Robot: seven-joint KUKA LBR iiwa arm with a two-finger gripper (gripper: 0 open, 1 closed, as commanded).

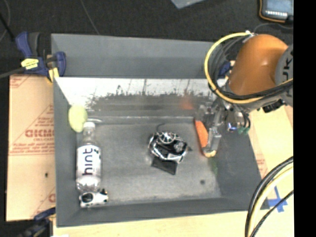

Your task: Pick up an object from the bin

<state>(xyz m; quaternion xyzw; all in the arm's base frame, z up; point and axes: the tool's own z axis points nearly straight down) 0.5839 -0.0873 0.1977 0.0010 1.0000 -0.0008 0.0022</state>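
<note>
Low at right side of bin [128,181] with hand [213,138], just right of orange carrot [200,134]. Can't tell if open or closed. Prob. light, stiff, smooth, so slippery. Best grabbed across thin middle, w/ firm squeeze.

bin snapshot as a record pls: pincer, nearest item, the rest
pincer: low at the right side of the bin
nearest: orange piece, carrot-like, close beside the pincer; contact cannot be told
centre: black-and-white tangle
left wall: clear bottle lying lengthwise
upper left: pale yellow ball by the bottle's cap
lower left corner: small black-and-white toy
</note>
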